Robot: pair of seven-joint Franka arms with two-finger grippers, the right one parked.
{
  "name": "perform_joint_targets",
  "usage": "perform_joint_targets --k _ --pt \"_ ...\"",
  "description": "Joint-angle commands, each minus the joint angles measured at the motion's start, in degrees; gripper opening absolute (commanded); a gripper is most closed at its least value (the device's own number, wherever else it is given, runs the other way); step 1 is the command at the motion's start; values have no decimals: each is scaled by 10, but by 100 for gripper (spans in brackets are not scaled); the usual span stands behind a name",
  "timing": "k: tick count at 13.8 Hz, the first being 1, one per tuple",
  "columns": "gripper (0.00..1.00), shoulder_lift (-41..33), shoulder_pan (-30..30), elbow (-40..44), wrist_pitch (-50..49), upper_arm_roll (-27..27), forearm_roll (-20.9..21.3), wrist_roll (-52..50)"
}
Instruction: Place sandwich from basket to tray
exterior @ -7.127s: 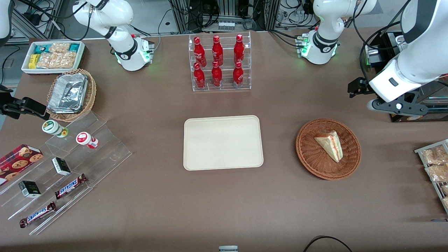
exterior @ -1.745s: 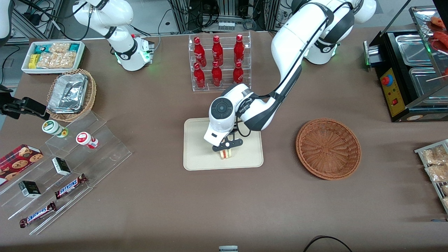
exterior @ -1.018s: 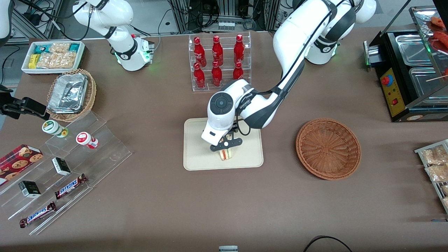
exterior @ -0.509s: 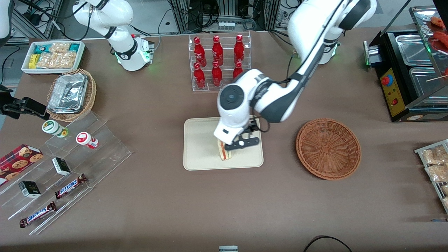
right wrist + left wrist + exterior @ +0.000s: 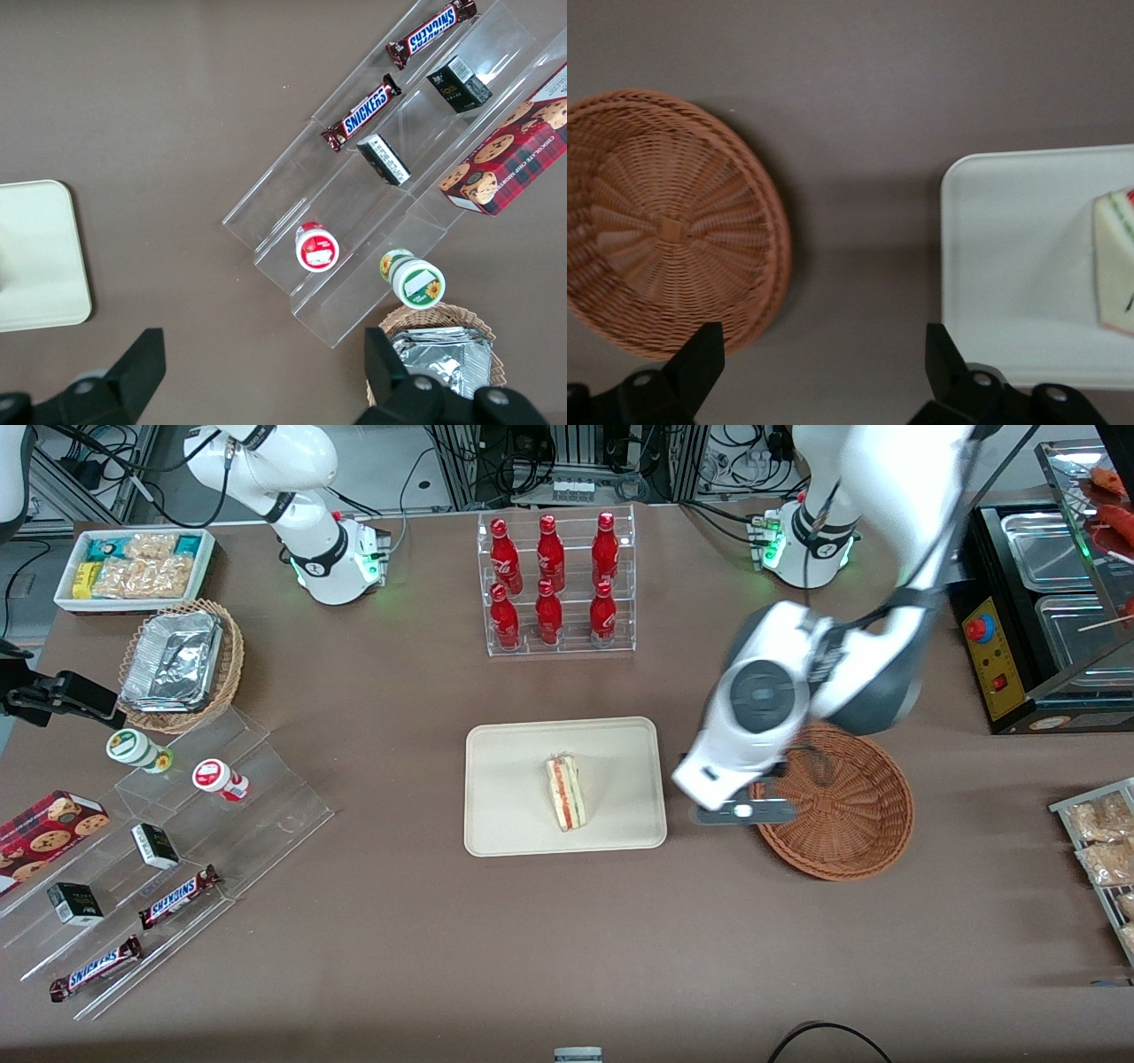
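The sandwich (image 5: 565,792) stands on its edge near the middle of the beige tray (image 5: 505,806), its red and green layers facing up. Nothing holds it. The reddish-brown basket (image 5: 850,824) has nothing in it. My left gripper (image 5: 740,811) hangs above the table between tray and basket, over the basket's rim, open and holding nothing. The left wrist view looks down on the basket (image 5: 664,221), the tray's corner (image 5: 1010,266) and a piece of the sandwich (image 5: 1116,261), with bare table between the open gripper's (image 5: 824,363) fingers.
A clear rack of red bottles (image 5: 554,584) stands farther from the camera than the tray. A black appliance (image 5: 1019,611) and a rack of packets (image 5: 1103,850) sit at the working arm's end. A stepped acrylic shelf with snacks (image 5: 177,850) lies toward the parked arm's end.
The gripper let go of the sandwich, rose, and swung off the tray toward the basket. The sandwich has moved from the basket to the tray.
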Motion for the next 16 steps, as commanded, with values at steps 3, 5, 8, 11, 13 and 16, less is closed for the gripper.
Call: perform_joint_targets --k 3,5,8,11,13,16 --pt "100 -150 72 -140 -10 0 -24 140" --pt "100 -183 106 -154 -23 0 -25 185" --pt "100 -217 139 -132 -99 18 -64 282" --pt "100 -229 139 -82 -178 44 -71 329" --pt "100 -234 139 -45 -225 55 -71 337" --pt "100 -235 140 -9 -266 56 -71 338"
